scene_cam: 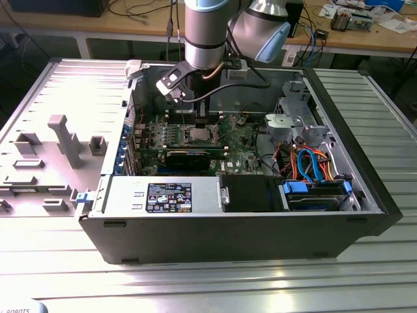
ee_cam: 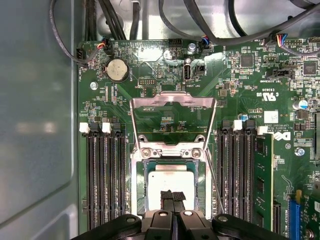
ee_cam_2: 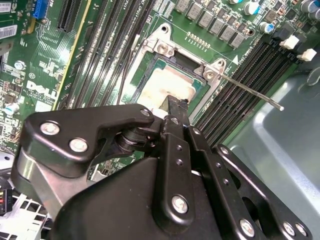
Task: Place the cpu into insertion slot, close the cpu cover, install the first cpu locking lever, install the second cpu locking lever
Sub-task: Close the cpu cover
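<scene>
Pressed together, my gripper hangs over the socket, fingertips at the edge of the chip lying flat inside, touching or not, I cannot tell; the cover stands open, wire lever loose beside.

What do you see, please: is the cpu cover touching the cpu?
Apart. In the first wrist view the cpu cover stands swung open, green board showing through its window, while the cpu lies uncovered in the insertion slot.
</scene>
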You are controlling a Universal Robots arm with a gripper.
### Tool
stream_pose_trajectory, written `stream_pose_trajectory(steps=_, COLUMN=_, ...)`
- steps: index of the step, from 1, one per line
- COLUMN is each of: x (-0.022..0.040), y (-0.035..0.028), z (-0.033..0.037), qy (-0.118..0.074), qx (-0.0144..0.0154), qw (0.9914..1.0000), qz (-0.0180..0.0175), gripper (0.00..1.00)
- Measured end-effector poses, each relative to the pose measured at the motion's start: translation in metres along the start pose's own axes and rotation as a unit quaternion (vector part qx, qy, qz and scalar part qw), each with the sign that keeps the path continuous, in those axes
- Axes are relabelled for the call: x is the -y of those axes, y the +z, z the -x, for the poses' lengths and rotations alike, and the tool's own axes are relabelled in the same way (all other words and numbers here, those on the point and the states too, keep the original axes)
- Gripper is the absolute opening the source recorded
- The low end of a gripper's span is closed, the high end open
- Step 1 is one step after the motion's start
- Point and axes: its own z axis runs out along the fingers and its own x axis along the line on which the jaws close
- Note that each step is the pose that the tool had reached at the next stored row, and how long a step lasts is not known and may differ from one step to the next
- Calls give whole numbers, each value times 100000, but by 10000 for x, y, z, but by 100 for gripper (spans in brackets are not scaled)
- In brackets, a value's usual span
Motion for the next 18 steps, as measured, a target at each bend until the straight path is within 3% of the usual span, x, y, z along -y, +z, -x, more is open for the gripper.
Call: stream_pose_trajectory(steps=18, x=0, y=-121, z=-3, qy=-3, qx=-2, qw=100000, qz=3, gripper=11)
